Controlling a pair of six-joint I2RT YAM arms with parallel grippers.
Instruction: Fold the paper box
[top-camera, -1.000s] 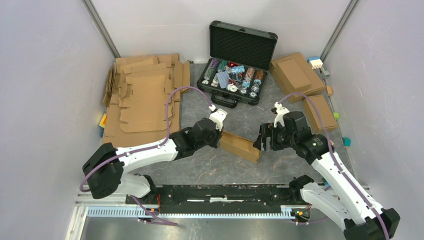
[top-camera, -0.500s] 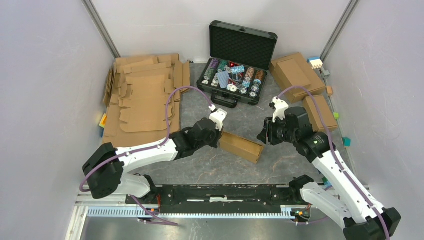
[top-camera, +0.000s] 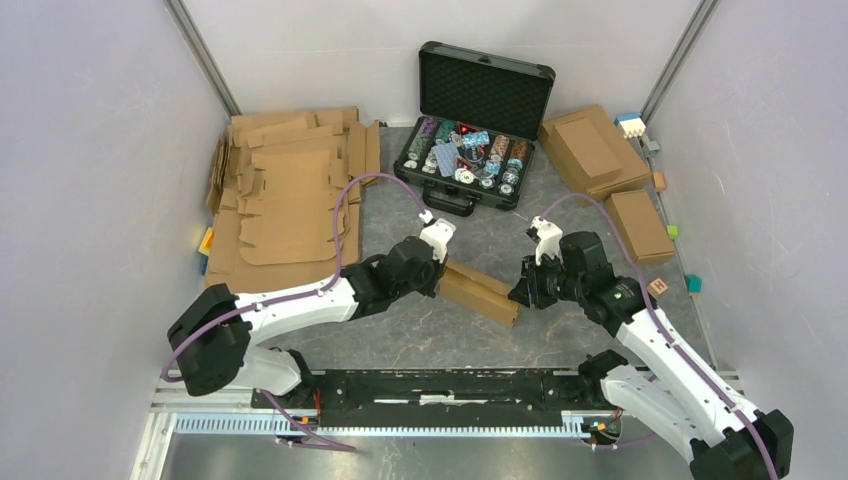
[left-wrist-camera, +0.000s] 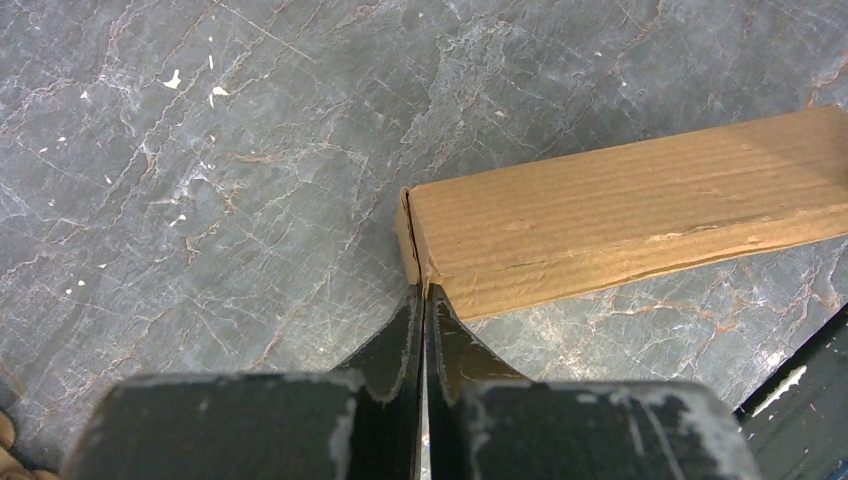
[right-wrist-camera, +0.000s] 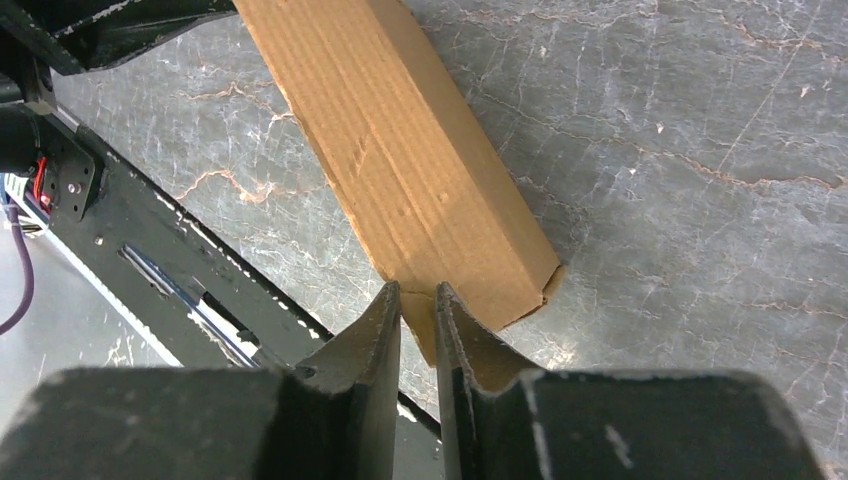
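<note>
The paper box is a long, narrow brown cardboard box lying slantwise on the grey table between both arms. It also shows in the left wrist view and the right wrist view. My left gripper is at its left end, with its jaws shut on the thin end wall at the corner. My right gripper is at the right end. Its jaws are drawn almost together, and the box's end corner sits in the narrow gap.
An open black case with chips stands at the back. Overlapping flat cardboard blanks lie back left, and folded boxes back right. Small coloured blocks lie by the right wall. The black base rail runs along the near edge.
My right gripper drew back from the box's right end, then returned to it lower, and its jaws went from wide open to almost together. The left gripper kept its hold.
</note>
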